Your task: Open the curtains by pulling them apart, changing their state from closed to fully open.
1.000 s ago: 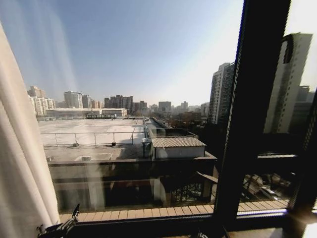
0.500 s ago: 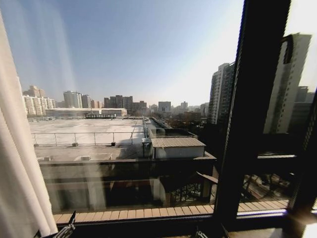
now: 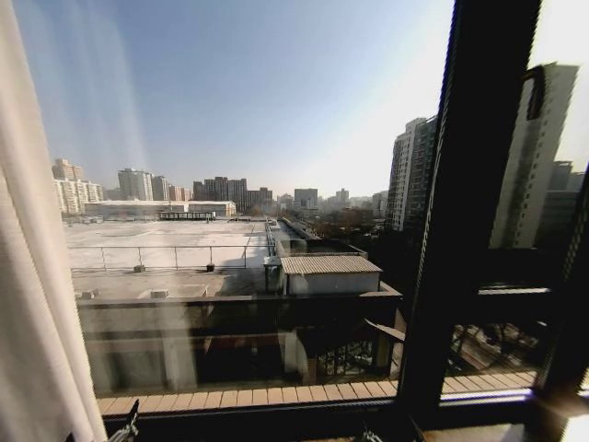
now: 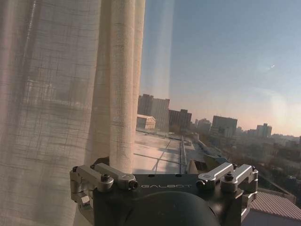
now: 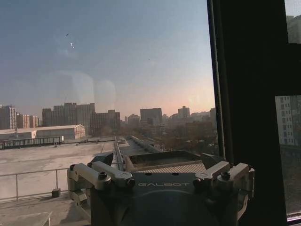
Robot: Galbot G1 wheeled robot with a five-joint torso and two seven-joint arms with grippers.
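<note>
One panel of the curtains (image 3: 32,304), sheer cream fabric in vertical pleats, hangs bunched at the left edge of the window in the head view. In the left wrist view the same curtain (image 4: 61,94) hangs close in front of my left gripper (image 4: 164,181), whose jaws stand open with the beige hem just beyond one finger link (image 4: 113,176). The left gripper (image 3: 127,431) peeks in at the head view's bottom edge, beside the curtain's foot. My right gripper (image 5: 162,181) is open and holds nothing, facing bare glass; its tip (image 3: 370,435) shows low by the sill.
A thick dark window frame bar (image 3: 465,212) stands upright right of centre, also close to the right gripper as the frame bar (image 5: 254,103). The wooden sill (image 3: 276,398) runs along the bottom. Rooftops and towers lie beyond the glass.
My left gripper has sunk toward the bottom edge of the head view. The curtain's inner edge sits slightly farther left than a second ago.
</note>
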